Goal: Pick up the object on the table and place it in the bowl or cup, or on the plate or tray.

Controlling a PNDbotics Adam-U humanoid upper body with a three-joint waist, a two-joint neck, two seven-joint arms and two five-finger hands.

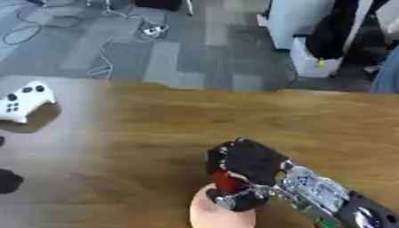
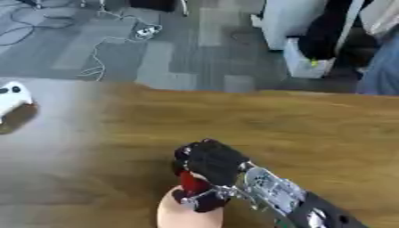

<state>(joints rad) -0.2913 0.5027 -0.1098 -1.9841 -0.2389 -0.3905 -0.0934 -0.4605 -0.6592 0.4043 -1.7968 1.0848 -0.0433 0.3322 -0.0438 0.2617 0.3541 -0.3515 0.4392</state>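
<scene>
My right hand [image 1: 246,167] reaches in from the lower right over the wooden table [image 1: 311,124]. Its fingers are curled round a small red object [image 1: 227,181], of which only a part shows between the fingers. The hand hovers right over a pale pink round vessel [image 1: 218,213] at the bottom edge, a cup or bowl; its rim is partly hidden by the hand. I cannot tell whether the red object touches the vessel. My left hand shows only at the left edge of the left eye's view.
A white game controller [image 1: 23,101] lies at the far left on a grey patch of table. The dark fingertips of my left hand show at the left edge. Beyond the table's far edge are floor cables and a white cabinet.
</scene>
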